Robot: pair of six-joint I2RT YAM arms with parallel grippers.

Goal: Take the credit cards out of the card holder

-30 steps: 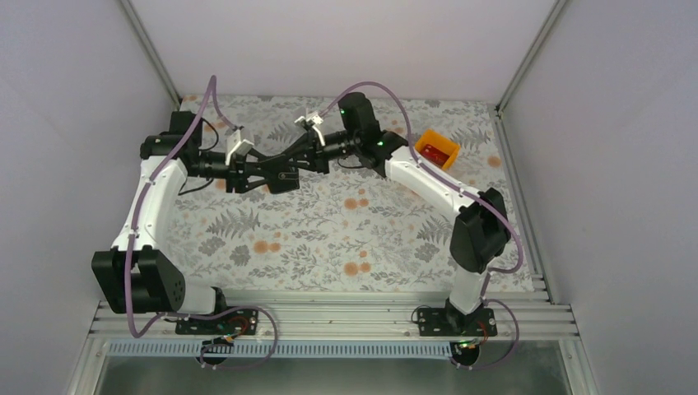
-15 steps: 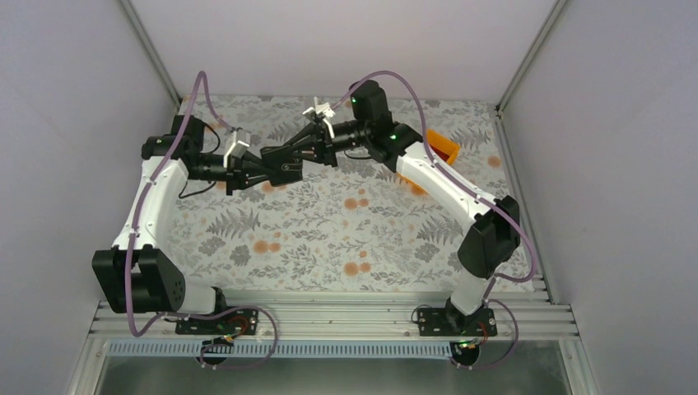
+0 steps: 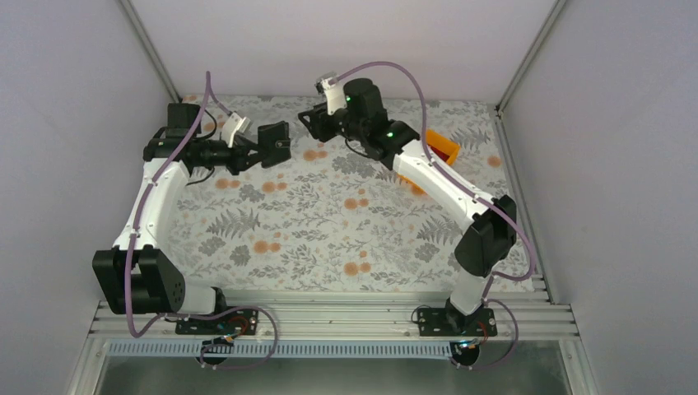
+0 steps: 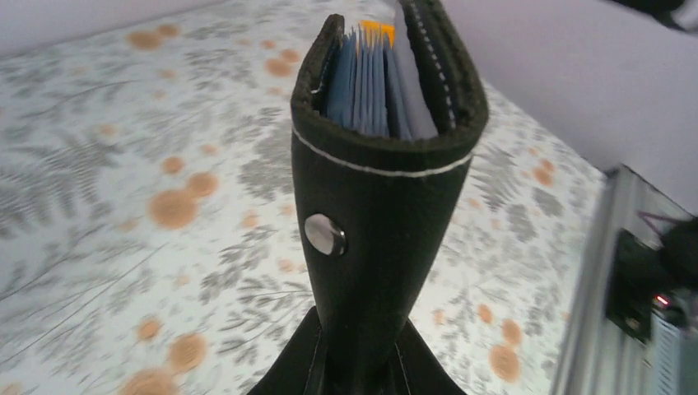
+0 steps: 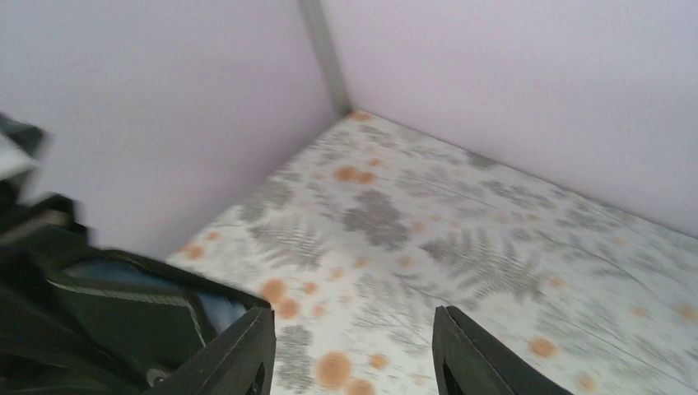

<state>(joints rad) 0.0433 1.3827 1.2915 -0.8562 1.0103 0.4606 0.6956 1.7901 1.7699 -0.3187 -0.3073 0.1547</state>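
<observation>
**Card holder [image 3: 276, 141] clamped in the left gripper [image 3: 262, 150]; right gripper [image 3: 313, 123] spread and bare**

We start at the left gripper [image 4: 362, 374]. It is clenched on the card holder [image 4: 379, 206], pinching the holder's lower end at 6 o'clock in the left wrist view. There the holder's long axis runs from 6 to 12, and its open mouth is at 12, pointing away from the wrist. Between the black covers, grey-blue pockets [image 4: 366, 82] stand edge-on. An orange-yellow sliver [image 4: 374, 29] shows at their far end, and we cannot tell whether it is a card. A metal snap stud [image 4: 325, 234] sits on the face toward the camera, below a line of white stitching.

From above, the holder is at about 11 o'clock over the table [image 3: 329, 239], held off the floral surface. Its mouth points toward 3 o'clock, at the right gripper, which is near it but apart. That gripper's fingers [image 5: 247, 354] are spread wide with nothing between them. In the right wrist view the holder sits at 8 o'clock, just beside one finger. Past the right arm, at 2 o'clock on the table, part of an orange bin [image 3: 444, 150] shows.
</observation>
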